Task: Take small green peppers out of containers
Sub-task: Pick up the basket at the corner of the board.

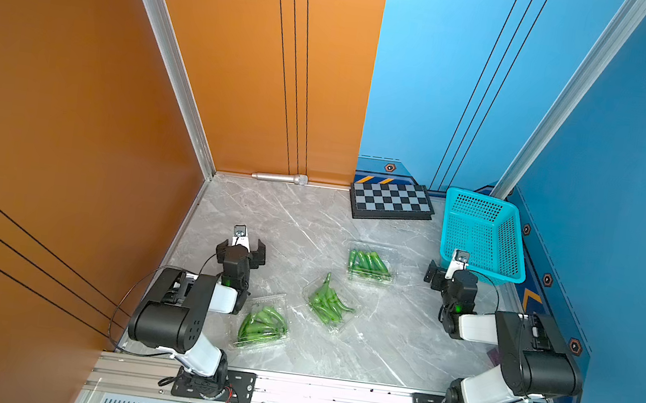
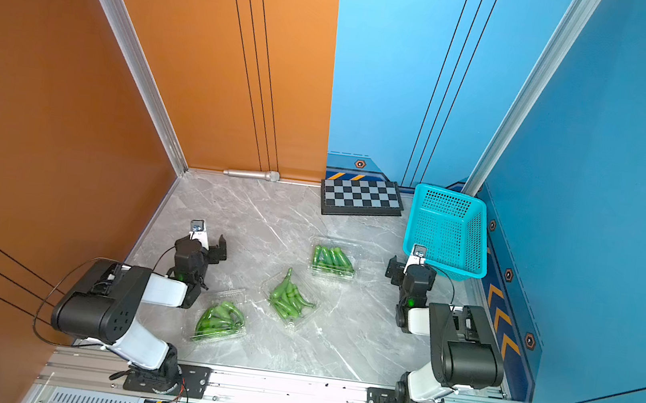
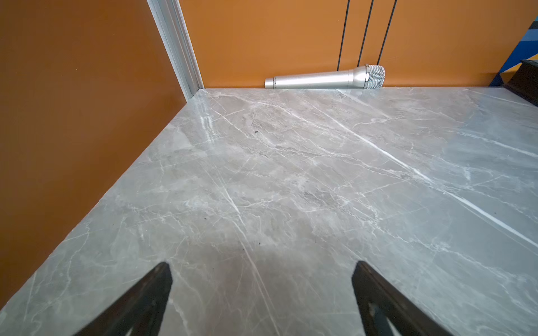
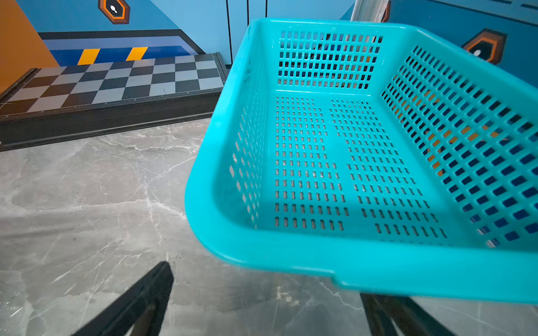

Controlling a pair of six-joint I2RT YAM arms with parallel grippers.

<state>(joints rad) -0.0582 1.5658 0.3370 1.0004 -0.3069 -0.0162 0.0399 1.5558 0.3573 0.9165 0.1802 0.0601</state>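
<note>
The basket [image 4: 291,260] runs off the right wrist view and hides one fingertip of the right gripper [image 4: 263,279]; the left arm [image 1: 223,297] overlaps a container [image 1: 264,325] corner.

Small green peppers [image 1: 368,263] glossy bright green; 3 containers [image 1: 386,254] clear, colourless plastic; table [image 1: 289,223] grey marble veined with white. Basket [image 1: 477,208] teal, punched all over in a grid of small slots; chessboard [image 1: 390,202] checked black and pale grey in a black frame; microphone [image 1: 280,177] silver with a fine mesh head. Orange wall [image 1: 247,55] and light-blue wall [image 1: 433,78] both ruled with thin black lines, the lower blue panels marked with yellow-orange chevrons [image 2: 503,316] and black hexagons [image 4: 114,10] rimmed in orange.
</note>
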